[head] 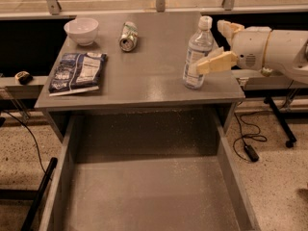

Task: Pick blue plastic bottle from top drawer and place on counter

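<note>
The blue plastic bottle (196, 57) stands upright on the counter (144, 81), near its right edge. It is clear and ribbed with a white cap. My gripper (211, 46) reaches in from the right and is open. One cream finger (217, 61) lies across the bottle's right side at label height; the other finger (228, 28) is spread away behind it, apart from the bottle. The top drawer (144, 191) is pulled out below the counter, and its speckled bottom is bare.
A white bowl (81, 30) sits at the counter's back left, a crushed green-white can (128, 35) lies at the back middle, and a dark blue snack bag (77, 72) lies at the left. A cable and plug (250, 150) lie on the floor to the right.
</note>
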`<action>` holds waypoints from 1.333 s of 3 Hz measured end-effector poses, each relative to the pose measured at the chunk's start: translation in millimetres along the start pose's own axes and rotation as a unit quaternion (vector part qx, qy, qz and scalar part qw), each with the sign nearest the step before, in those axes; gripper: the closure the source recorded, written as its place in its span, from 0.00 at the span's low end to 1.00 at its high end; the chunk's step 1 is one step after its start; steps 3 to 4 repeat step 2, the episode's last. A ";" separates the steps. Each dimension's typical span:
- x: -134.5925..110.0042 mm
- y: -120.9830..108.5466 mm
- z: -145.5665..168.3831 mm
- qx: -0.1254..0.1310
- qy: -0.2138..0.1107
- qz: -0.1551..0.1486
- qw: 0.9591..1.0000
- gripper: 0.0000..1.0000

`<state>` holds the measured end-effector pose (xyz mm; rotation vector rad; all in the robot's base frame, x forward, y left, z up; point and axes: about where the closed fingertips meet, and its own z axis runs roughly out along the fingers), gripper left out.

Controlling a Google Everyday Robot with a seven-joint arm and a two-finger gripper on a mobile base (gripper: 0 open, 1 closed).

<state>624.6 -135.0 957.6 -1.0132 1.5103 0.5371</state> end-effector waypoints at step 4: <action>-11.5 -4.4 -31.1 0.018 -0.031 -0.024 0.999 0.00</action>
